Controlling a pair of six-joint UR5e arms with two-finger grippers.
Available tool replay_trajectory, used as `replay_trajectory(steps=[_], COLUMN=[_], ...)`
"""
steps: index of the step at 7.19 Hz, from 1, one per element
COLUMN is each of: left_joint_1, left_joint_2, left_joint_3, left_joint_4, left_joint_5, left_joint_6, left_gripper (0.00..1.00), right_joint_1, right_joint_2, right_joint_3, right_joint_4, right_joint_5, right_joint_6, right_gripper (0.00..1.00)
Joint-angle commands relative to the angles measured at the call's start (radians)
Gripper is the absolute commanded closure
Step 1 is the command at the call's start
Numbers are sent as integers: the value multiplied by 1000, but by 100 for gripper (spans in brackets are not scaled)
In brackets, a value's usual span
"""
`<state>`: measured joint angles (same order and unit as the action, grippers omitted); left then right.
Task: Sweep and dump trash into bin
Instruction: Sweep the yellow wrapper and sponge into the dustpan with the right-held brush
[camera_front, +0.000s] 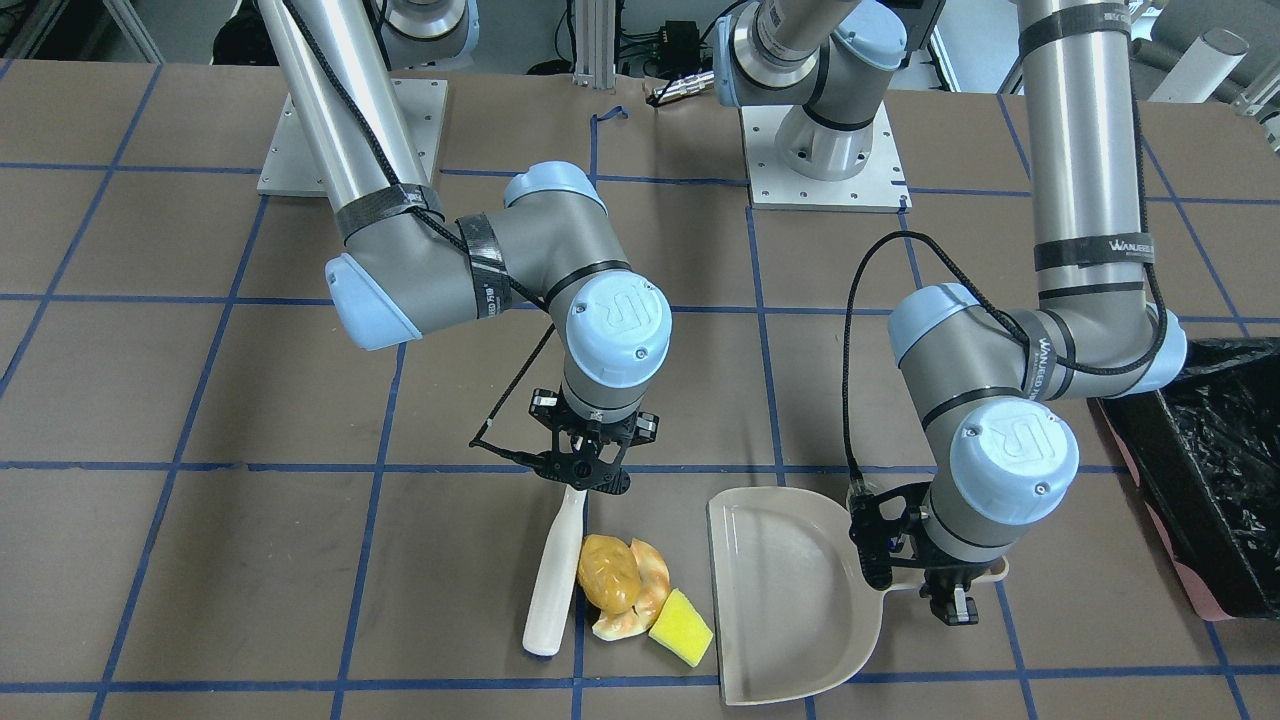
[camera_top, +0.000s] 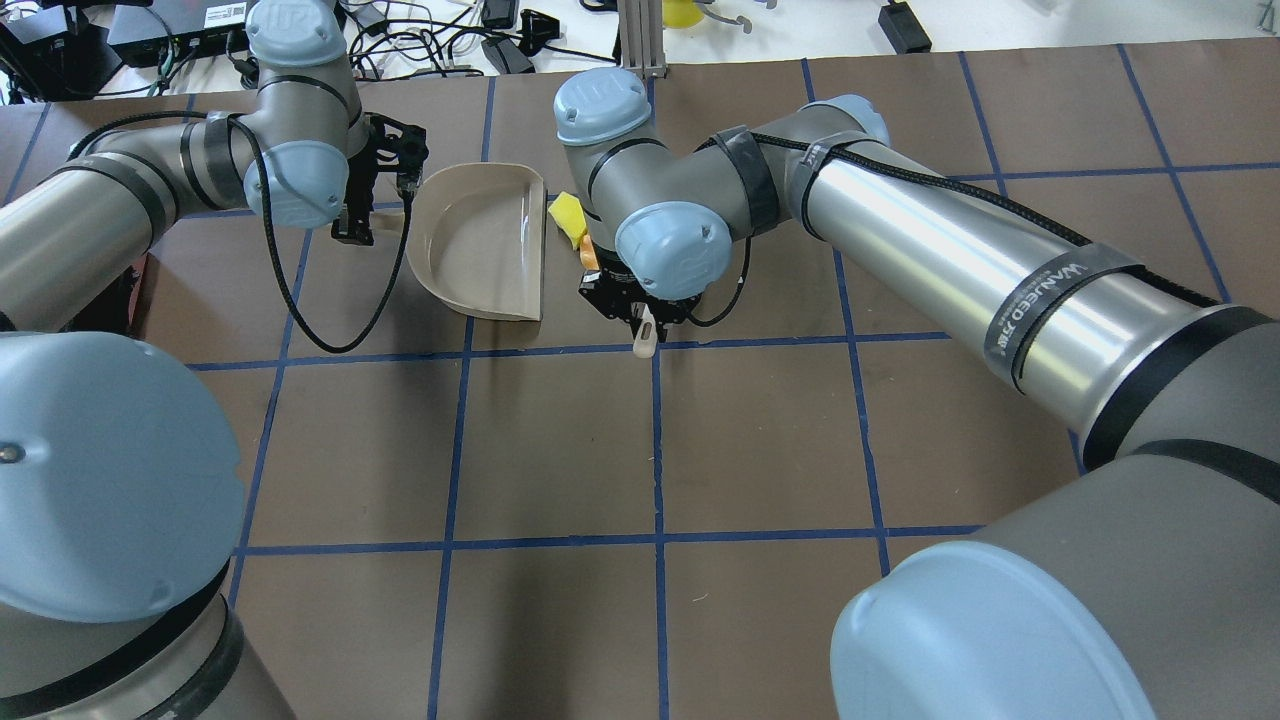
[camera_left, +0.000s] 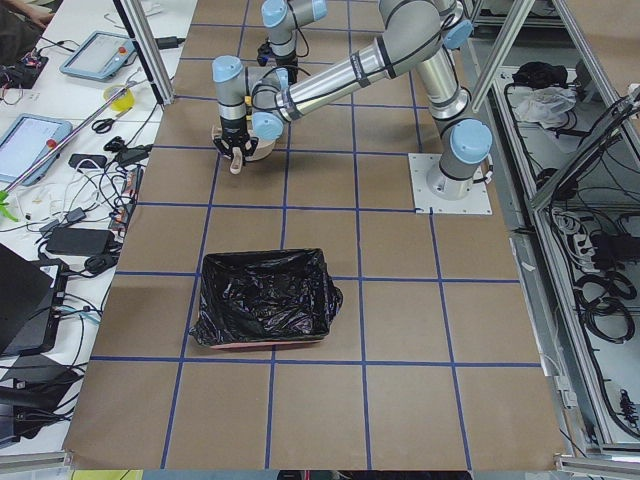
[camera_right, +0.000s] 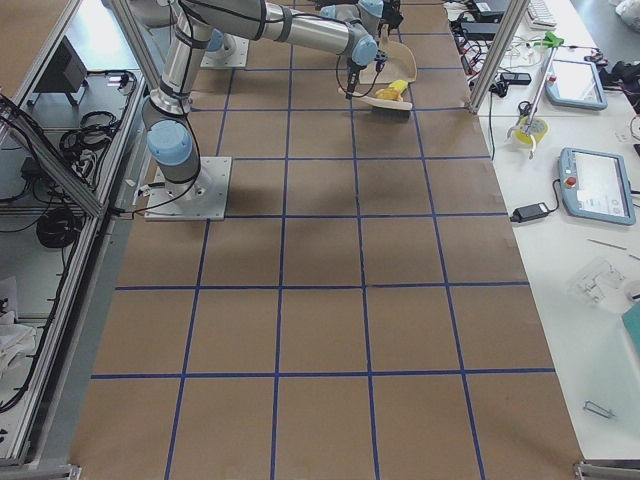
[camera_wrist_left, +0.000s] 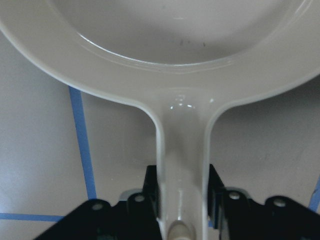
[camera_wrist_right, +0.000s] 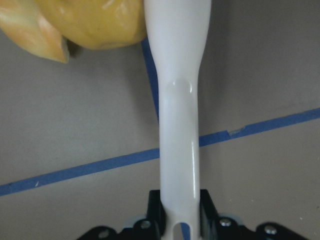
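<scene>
Just beyond right hand (camera_front: 580, 486), trash (camera_front: 628, 588), touching sweeper (camera_front: 553, 575)

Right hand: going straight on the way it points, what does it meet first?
The right hand, shut on the white sweeper, would likely meet the table first; the golden-brown lump sits just beside that line. Tilt is hard to judge.
</scene>
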<state>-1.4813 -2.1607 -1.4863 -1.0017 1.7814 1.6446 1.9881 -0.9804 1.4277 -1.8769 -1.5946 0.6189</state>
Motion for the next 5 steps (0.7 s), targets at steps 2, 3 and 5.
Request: replay_trajectory(steps=[2, 3, 5], left_joint_1=[-1, -1, -1], left_joint_2=[-2, -2, -4], left_joint_3=[0, 0, 0], left_joint_4=[0, 0, 0], left_joint_5=[3, 3, 3], left_joint_6=[1, 0, 0], left_gripper=[88, 88, 87], right_joint_1=[34, 56, 77], right_joint_2=[28, 35, 51], right_joint_3=[-7, -7, -9], right_joint_4=[-70, -74, -99], right_joint_5=[8, 11, 25], right_joint_6=[1, -1, -19], right_gripper=[100, 100, 100])
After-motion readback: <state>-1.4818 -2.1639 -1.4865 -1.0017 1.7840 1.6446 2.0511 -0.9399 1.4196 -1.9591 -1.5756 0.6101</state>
